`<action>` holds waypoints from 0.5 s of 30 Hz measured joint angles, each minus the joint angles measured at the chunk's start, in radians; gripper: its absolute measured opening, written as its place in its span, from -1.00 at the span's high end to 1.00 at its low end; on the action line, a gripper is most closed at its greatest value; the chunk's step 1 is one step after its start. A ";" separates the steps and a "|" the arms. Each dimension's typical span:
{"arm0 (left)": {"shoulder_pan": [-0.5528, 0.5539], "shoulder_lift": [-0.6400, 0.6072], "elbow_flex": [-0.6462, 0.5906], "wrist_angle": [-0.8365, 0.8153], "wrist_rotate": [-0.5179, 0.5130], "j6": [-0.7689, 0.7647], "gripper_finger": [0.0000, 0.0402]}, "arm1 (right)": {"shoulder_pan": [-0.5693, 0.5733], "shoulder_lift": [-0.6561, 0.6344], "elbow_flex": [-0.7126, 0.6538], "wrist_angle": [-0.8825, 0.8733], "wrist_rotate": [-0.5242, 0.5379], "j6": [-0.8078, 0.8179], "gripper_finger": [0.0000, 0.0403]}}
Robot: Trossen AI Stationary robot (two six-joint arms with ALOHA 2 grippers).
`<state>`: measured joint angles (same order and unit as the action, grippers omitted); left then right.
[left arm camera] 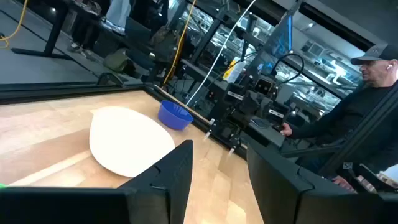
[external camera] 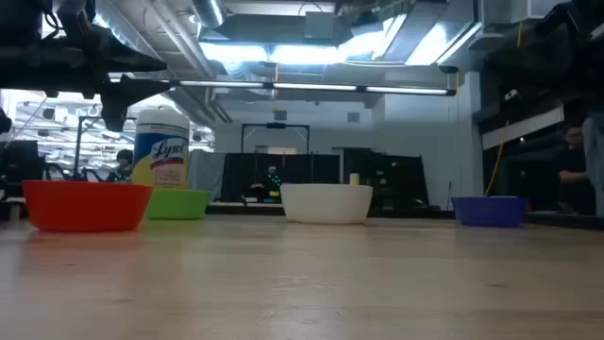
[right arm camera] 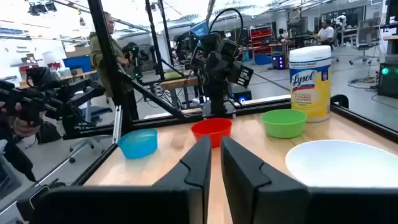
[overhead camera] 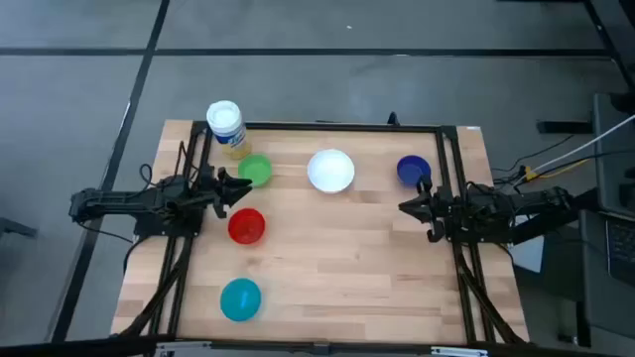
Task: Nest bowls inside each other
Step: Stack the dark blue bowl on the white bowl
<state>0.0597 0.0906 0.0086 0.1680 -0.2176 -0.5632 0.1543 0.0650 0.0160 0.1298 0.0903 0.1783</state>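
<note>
Five bowls sit apart, upright on their bases, on the wooden table: green (overhead camera: pixel 255 171), white (overhead camera: pixel 330 170) and dark blue (overhead camera: pixel 413 171) in a far row, red (overhead camera: pixel 246 226) near the left middle, teal (overhead camera: pixel 240 299) toward the near edge. My left gripper (overhead camera: pixel 236 190) hovers open between the green and red bowls, pointing toward the table's right, with nothing between its fingers (left arm camera: pixel 180 168). My right gripper (overhead camera: pixel 405 206) is at the right side, just nearer than the blue bowl, pointing left. Its fingers (right arm camera: pixel 202 155) stand almost together, holding nothing.
A white-lidded jar with a yellow label (overhead camera: pixel 225 125) stands at the far left corner, behind the green bowl. Black frame rails (overhead camera: pixel 451 178) run along the table's sides and far edge. A person (left arm camera: pixel 367 106) stands beyond the table's right side.
</note>
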 joint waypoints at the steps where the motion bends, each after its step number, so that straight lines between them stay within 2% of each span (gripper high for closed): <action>1: 0.000 0.000 0.000 0.001 0.000 0.000 0.26 | 0.000 0.000 0.000 0.001 0.011 0.012 0.80; 5: 0.000 0.000 0.000 0.014 0.000 0.000 0.26 | -0.001 0.000 0.000 0.023 0.066 0.054 0.80; 11: 0.000 0.000 0.000 0.060 0.000 -0.030 0.26 | 0.000 0.000 0.000 0.147 0.051 0.057 0.80; 15: 0.000 0.000 0.000 0.193 0.016 -0.041 0.26 | 0.000 0.000 0.000 0.313 0.048 0.149 0.80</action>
<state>0.0598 0.0906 0.0086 0.3614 -0.2014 -0.6041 0.1539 0.0650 0.0159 0.4430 0.1385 0.3272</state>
